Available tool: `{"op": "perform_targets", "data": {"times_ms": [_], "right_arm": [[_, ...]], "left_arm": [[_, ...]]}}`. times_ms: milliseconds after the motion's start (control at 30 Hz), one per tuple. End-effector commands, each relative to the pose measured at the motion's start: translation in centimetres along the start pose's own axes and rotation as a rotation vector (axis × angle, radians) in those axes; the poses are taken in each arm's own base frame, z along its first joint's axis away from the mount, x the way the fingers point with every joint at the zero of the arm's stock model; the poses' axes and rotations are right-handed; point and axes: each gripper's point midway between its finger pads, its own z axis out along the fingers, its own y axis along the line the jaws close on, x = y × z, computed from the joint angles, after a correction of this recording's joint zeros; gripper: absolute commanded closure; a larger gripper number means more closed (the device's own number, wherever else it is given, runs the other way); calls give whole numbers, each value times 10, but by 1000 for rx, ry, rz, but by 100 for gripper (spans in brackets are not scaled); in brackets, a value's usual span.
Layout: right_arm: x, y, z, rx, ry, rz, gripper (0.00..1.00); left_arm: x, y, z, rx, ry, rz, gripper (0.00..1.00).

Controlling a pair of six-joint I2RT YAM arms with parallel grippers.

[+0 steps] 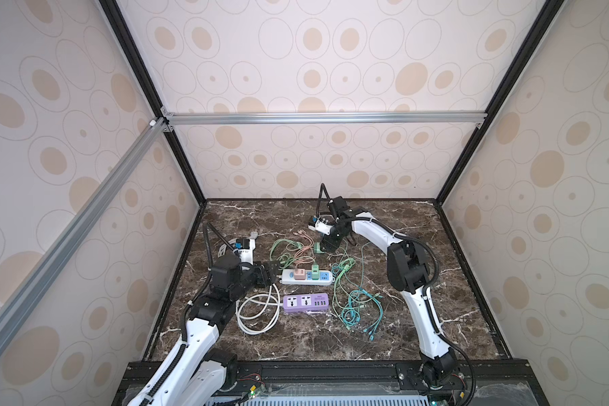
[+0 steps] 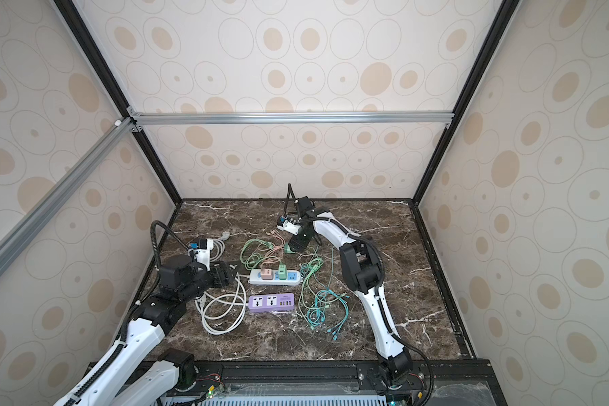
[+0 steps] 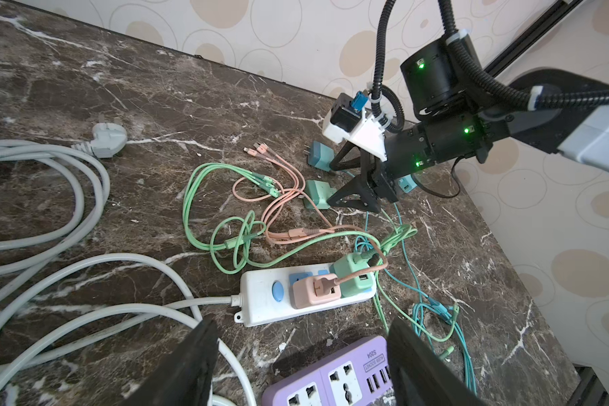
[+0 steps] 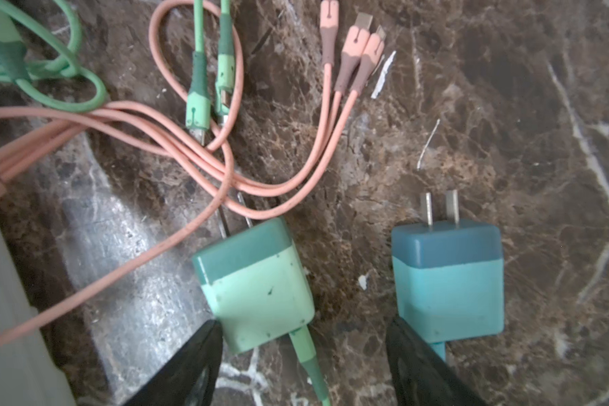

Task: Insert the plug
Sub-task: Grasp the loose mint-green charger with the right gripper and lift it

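Hovering with right claw [image 4: 303, 325] released behind white strip [image 3: 257, 302], left claw [image 3: 301, 330] released beside it: centre over green plug [image 4: 257, 288], dodge pink cable [image 4: 155, 130], clench flat sides.

Purple power strip [image 3: 331, 376] partly beyond picture edge

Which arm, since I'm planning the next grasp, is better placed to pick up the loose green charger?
Right: the right claw hovers open right at the loose green charger; the left claw is off by the white power strip.

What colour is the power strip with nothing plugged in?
The strip is purple; the left wrist view shows it best.
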Motion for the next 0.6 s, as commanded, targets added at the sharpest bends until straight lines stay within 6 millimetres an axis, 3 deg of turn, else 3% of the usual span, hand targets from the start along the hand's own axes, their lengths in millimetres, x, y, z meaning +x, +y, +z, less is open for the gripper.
{"op": "perform_targets", "data": {"times_ms": [0, 433, 567], "right_arm": [[2, 11, 9, -52, 15, -52, 25], [4, 28, 31, -118, 70, -88, 30], [1, 29, 31, -122, 57, -84, 38]], "left_arm": [[-9, -5, -3, 21, -30, 12, 24], [-10, -6, -3, 24, -31, 15, 24], [-9, -6, -3, 23, -29, 14, 24]]}}
